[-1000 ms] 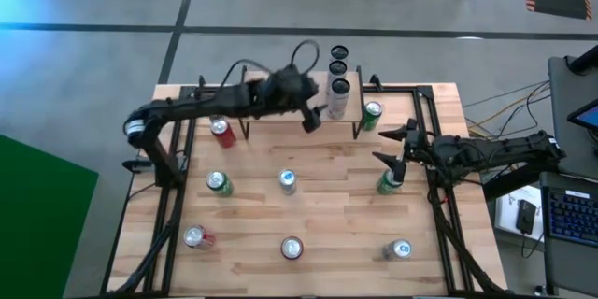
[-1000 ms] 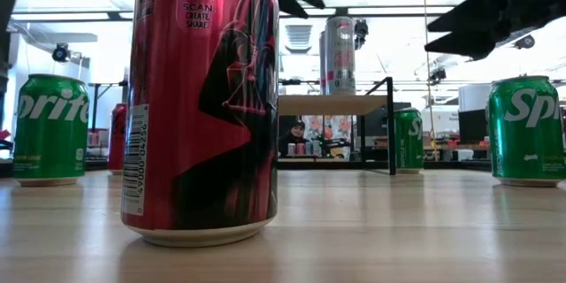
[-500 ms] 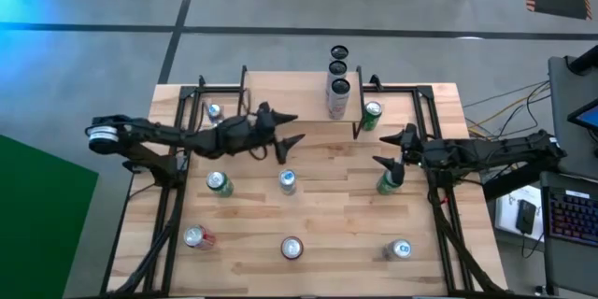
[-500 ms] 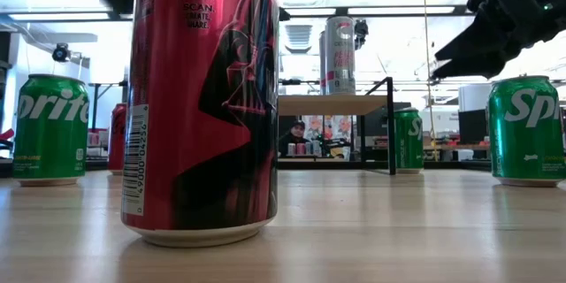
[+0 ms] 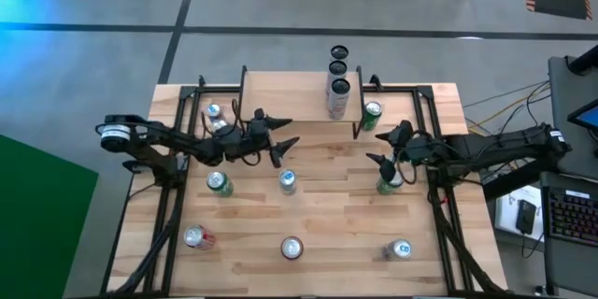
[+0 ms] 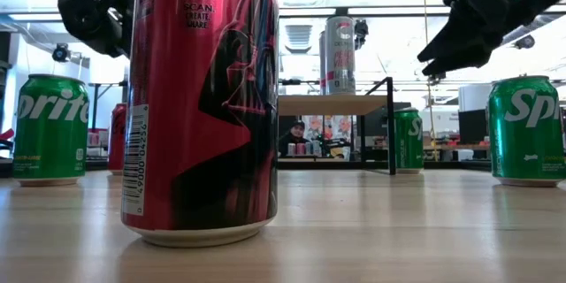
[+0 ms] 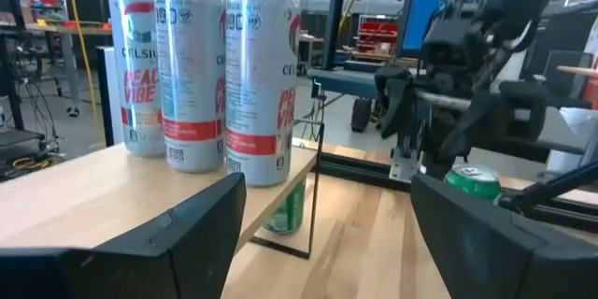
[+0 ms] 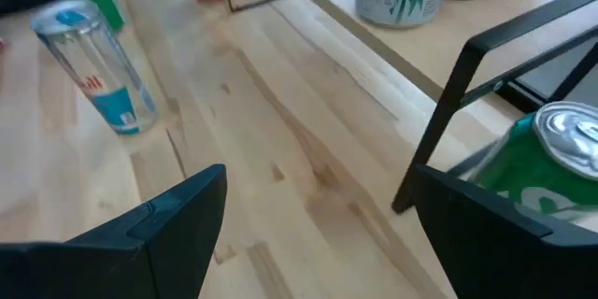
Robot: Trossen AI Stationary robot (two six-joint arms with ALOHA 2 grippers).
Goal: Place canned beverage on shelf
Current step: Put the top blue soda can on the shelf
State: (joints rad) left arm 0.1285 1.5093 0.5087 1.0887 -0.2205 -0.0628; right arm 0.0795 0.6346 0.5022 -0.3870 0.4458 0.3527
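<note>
The shelf (image 5: 290,96) stands at the table's far middle on thin black legs. Three tall silver cans (image 7: 201,75) stand on its right end. My left gripper (image 5: 286,133) is open and empty, hovering just in front of the shelf's near edge, above a blue-topped can (image 5: 287,180). My right gripper (image 5: 378,148) is open and empty. It hovers above and just to the far left of a green can (image 5: 388,183) that stands upright on the table. Another green can (image 5: 372,114) stands by the shelf's right legs.
More cans stand about the table: a green one (image 5: 219,182), a red one (image 5: 196,236), a red one at the near middle (image 5: 291,248), one at the near right (image 5: 399,249) and one at the far left (image 5: 213,112). Black frame rails (image 5: 173,187) run along both sides.
My left gripper has drawn back from the cans on the shelf's right end. It has gone toward the table's left and near edges and now hangs in front of the shelf. My right gripper has dipped a little toward the green can below it.
</note>
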